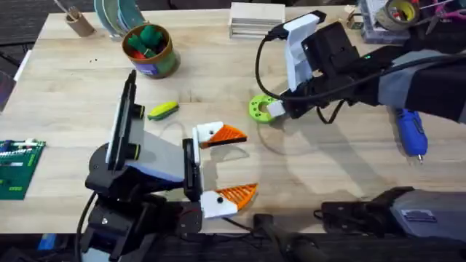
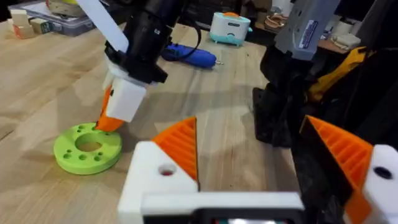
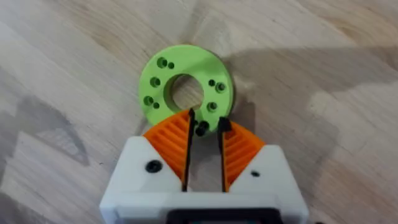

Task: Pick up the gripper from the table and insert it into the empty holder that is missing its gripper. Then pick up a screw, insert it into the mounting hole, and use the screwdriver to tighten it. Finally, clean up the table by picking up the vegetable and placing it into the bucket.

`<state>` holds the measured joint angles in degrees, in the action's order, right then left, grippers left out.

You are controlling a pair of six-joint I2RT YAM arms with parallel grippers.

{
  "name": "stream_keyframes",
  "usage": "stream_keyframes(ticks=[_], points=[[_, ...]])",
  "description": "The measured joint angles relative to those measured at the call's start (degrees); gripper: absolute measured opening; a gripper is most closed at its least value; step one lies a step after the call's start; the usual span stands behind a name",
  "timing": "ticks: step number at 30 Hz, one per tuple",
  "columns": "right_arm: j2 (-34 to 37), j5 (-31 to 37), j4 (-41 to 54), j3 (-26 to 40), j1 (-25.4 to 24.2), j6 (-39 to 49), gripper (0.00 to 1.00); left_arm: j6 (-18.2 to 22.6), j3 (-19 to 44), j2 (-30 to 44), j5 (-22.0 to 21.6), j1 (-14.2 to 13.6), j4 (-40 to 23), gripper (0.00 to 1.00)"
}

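Note:
My right gripper (image 1: 272, 109) (image 3: 204, 127) hovers over the rim of a green ring-shaped disc (image 1: 258, 107) (image 3: 163, 81) (image 2: 87, 148). Its orange pads are slightly open with nothing between them. My left gripper (image 1: 247, 164) (image 2: 249, 130) stands wide open with nothing between its fingers. Both of its white holders (image 1: 209, 133) (image 2: 155, 180) carry an orange ribbed gripper (image 1: 230, 134) (image 2: 180, 143). The blue screwdriver (image 1: 411, 131) (image 2: 189, 56) lies at the right. The yellow-and-green vegetable (image 1: 163, 110) lies left of centre. The golden bucket (image 1: 156, 62) stands behind it.
Green and red toys sit in the bucket. A brown cup with sticks (image 1: 76, 22) and plates (image 1: 116, 14) stand at the back left. A white box (image 1: 256, 18) and a tape roll (image 1: 400, 11) are at the back. A green circuit board (image 1: 18, 167) lies at the left edge.

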<state>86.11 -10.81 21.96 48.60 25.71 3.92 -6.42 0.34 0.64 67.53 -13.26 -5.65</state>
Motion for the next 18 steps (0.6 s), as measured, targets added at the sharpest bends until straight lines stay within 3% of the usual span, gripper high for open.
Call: stream_keyframes(ticks=[18], points=[[0.00, 1.80, 1.00, 0.06, 0.93, 0.02, 0.252, 0.00, 0.00, 0.01, 0.00, 0.00, 0.00, 0.993]])
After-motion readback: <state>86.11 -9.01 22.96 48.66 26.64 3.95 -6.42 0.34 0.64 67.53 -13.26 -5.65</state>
